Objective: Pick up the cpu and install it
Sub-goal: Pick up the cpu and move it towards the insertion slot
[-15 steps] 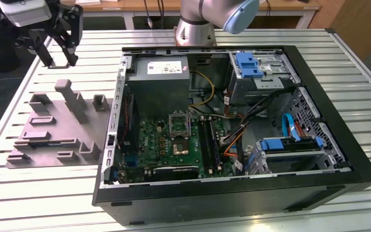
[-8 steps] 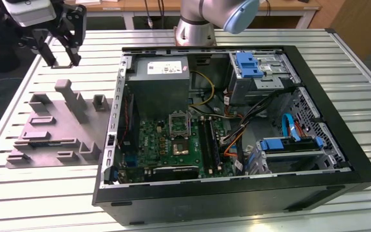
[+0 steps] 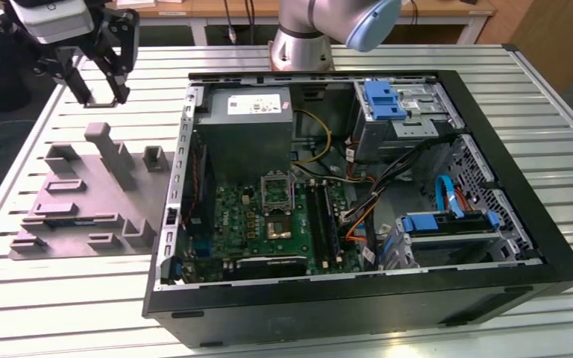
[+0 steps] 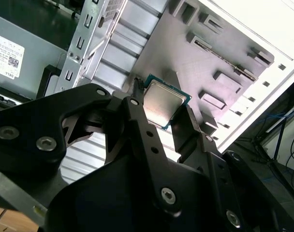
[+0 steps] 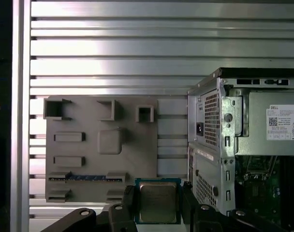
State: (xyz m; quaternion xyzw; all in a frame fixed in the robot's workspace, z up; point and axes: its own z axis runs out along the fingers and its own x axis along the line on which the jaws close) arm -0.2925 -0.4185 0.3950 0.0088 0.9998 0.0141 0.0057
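My gripper (image 3: 101,95) hangs high over the slatted table at the exterior view's left, above the far end of the grey plastic fixture (image 3: 77,201). In both wrist views it is shut on the cpu (image 4: 164,102), a thin square chip with a pale silver face and a greenish rim. Black fingers (image 5: 129,203) press on two opposite edges of the cpu (image 5: 157,201). The chip is lifted off the fixture (image 5: 101,145) and held in the air. The open computer case (image 3: 366,186) lies to the exterior view's right, with its green motherboard (image 3: 266,224) exposed.
Inside the case are a grey power supply (image 3: 251,127), drive bays with blue clips (image 3: 386,101), loose cables (image 3: 396,179) and a blue-tabbed cage (image 3: 446,224). Upright fixture blocks (image 3: 113,153) stand below the gripper. The arm's base (image 3: 301,45) rises behind the case.
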